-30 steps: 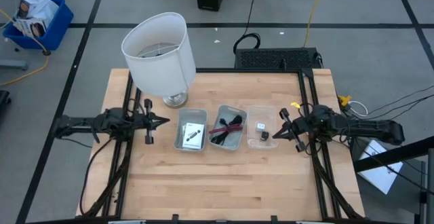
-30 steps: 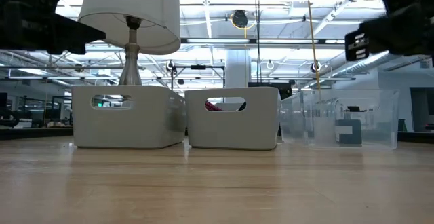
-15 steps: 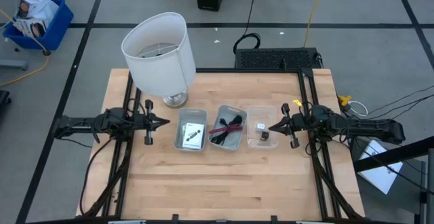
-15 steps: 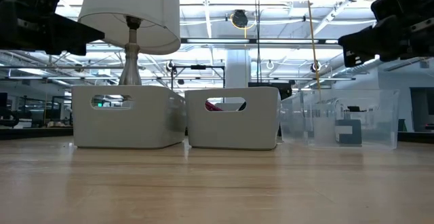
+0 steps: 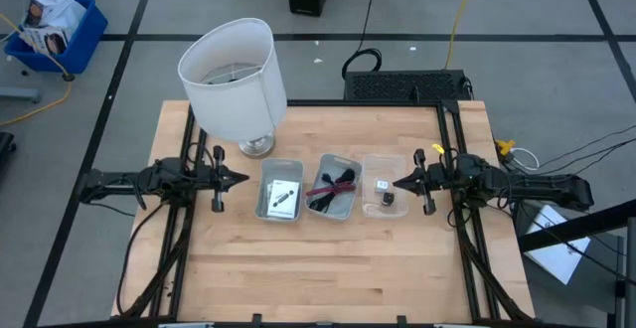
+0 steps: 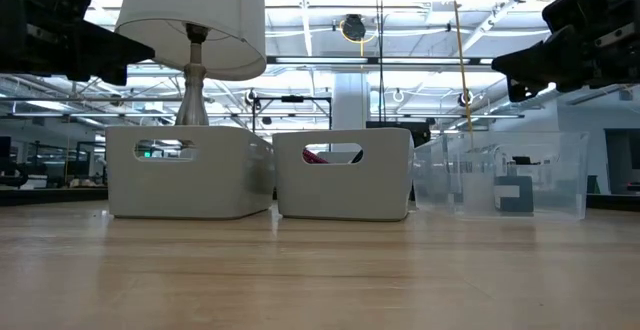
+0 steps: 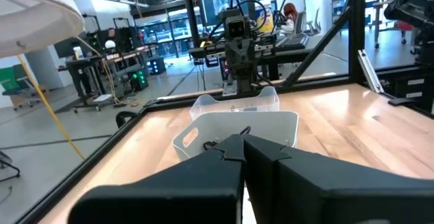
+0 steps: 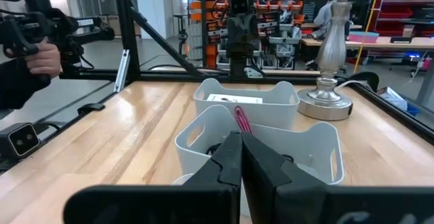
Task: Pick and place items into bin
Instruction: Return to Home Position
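Plastic bins (image 5: pixel 268 171) holding the items (image 5: pixel 333 187) are flanked by the left gripper (image 5: pixel 238 179) and right gripper (image 5: pixel 398 183), jaws closed empty.

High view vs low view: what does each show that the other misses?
Only the high view: the white packet lying in the left gray bin, and the floor round the table. Only the low view: the gray bins' handle cut-outs, the lamp's stem and the hall behind. Both: the row of three bins, ending in the clear bin; the cables in the middle bin, just a magenta bit in the low view; the lampshade; the left gripper and the right gripper, raised at the row's ends.
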